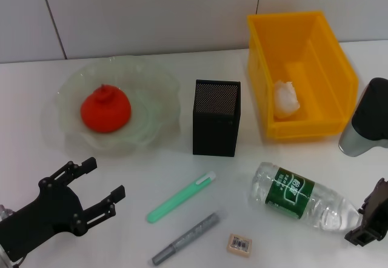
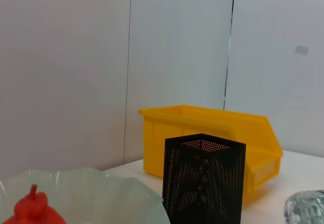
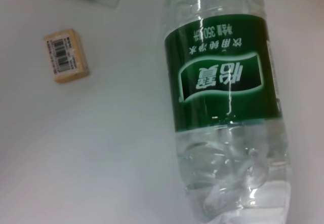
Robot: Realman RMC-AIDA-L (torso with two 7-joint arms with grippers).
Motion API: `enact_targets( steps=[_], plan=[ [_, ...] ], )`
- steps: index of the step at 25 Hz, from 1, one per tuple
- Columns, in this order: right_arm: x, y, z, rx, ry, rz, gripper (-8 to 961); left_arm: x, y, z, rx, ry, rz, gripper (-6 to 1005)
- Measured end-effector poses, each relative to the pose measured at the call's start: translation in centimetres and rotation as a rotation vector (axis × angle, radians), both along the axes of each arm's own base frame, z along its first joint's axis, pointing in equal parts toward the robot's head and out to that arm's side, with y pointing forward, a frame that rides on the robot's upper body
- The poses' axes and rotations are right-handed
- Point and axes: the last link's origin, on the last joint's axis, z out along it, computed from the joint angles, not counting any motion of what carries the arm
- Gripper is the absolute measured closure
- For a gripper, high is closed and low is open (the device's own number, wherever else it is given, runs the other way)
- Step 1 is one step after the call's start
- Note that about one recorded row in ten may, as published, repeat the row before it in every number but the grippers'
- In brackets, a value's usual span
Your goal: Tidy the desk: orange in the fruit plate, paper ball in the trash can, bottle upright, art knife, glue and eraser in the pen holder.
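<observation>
The orange point(image 1: 106, 109) lies in the fruit plate point(image 1: 159, 83) at the back left. The paper ball point(image 1: 286, 100) rests inside the yellow trash can point(image 1: 327, 68). The bottle point(image 1: 300, 196) lies on its side at the front right, its narrow end beside my right gripper point(image 1: 367, 221). A slim mint-green stick point(image 1: 180, 197), likely the art knife, and a grey stick point(image 1: 185, 239), likely the glue, lie in front of the black mesh pen holder point(image 1: 216, 117). The eraser point(image 1: 239, 244) sits by the front edge. My left gripper point(image 1: 104, 177) hovers open at the front left, holding nothing.
A grey and black rounded body point(image 1: 367, 125) stands at the right edge beside the trash can. The right wrist view looks down on the bottle's green label point(image 3: 223, 97) and the eraser point(image 3: 66, 56). In the left wrist view are the pen holder point(image 2: 204, 181) and trash can point(image 2: 212, 127).
</observation>
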Motion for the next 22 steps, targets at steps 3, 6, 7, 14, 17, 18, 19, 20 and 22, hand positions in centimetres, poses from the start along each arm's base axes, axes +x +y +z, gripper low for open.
enact_targets(
  steps=[3, 6, 7, 14, 17, 18, 19, 20, 22],
  plan=[
    [0.0, 0.0, 0.0, 0.0, -0.001, 0.001, 467, 0.0, 0.0, 0.0, 0.0, 0.0, 0.0, 171],
    [0.1, 0.1, 0.0, -0.002, -0.006, -0.003, 493, 0.0, 0.0, 0.0, 0.0, 0.0, 0.0, 171],
    [0.2, 0.1, 0.0, 0.001, -0.006, -0.003, 501, 0.0, 0.0, 0.0, 0.001, 0.0, 0.0, 171],
    [-1.7, 0.2, 1.5, 0.028, -0.004, 0.076, 515, 0.0, 0.0, 0.0, 0.002, -0.001, 0.001, 171],
    [-2.3, 0.0, 1.9, 0.026, 0.001, 0.095, 515, 0.0, 0.0, 0.0, 0.002, -0.001, 0.001, 171],
    [-2.6, 0.0, 2.1, 0.025, 0.006, 0.105, 516, 0.0, 0.0, 0.0, 0.003, 0.0, 0.001, 171],
    [-3.3, -0.1, 2.3, 0.024, 0.015, 0.125, 516, 0.0, 0.0, 0.0, 0.003, 0.0, 0.001, 171],
    [-3.3, -0.1, 2.3, 0.024, 0.015, 0.125, 516, 0.0, 0.0, 0.0, 0.003, 0.0, 0.001, 171],
    [-3.8, -0.1, 2.5, 0.024, 0.018, 0.141, 516, 0.0, 0.0, 0.0, 0.003, 0.0, 0.001, 171]
  ],
)
